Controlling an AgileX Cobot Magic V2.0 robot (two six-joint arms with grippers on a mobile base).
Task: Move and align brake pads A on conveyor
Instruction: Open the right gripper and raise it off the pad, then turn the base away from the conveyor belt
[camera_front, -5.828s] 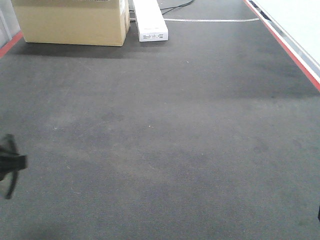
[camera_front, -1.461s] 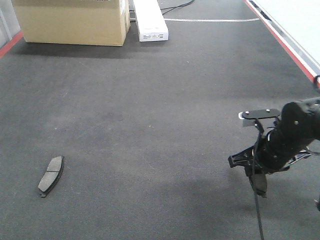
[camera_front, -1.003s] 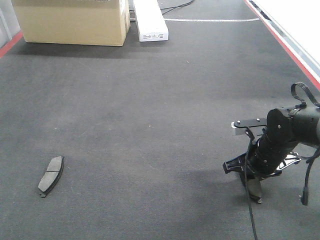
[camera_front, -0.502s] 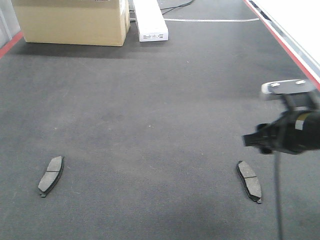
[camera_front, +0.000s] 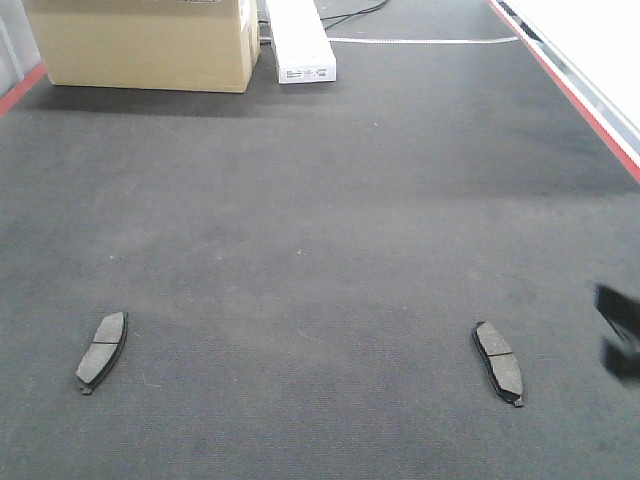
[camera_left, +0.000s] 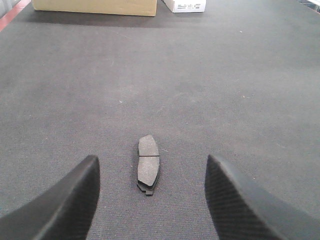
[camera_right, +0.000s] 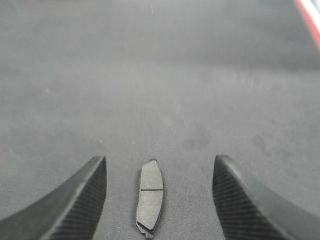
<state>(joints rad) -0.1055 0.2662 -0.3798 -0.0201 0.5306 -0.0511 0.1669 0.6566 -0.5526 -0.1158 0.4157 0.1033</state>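
Note:
Two brake pads A lie flat on the conveyor (camera_front: 320, 250), far apart. One pad (camera_front: 102, 352) rests near the front left, the other (camera_front: 498, 362) near the front right. In the left wrist view, a pad (camera_left: 148, 164) lies lengthwise on the belt between and just beyond my left gripper (camera_left: 151, 158), which is open and empty. The right wrist view shows the other pad (camera_right: 151, 196) lying between the wide-spread fingers of my right gripper (camera_right: 160, 158), open and not touching it. In the front view only a blurred dark part of the right arm (camera_front: 620, 340) shows at the right edge.
A cardboard box (camera_front: 145, 40) and a long white box (camera_front: 300, 40) stand at the belt's far end. A red stripe (camera_front: 580, 100) and a white rail run along the right side. A red stripe (camera_front: 20, 88) marks the far left edge.
The right gripper set a pad down at the front right, opened, and drew back to the right, almost out of the front view. The left pad has stayed put.

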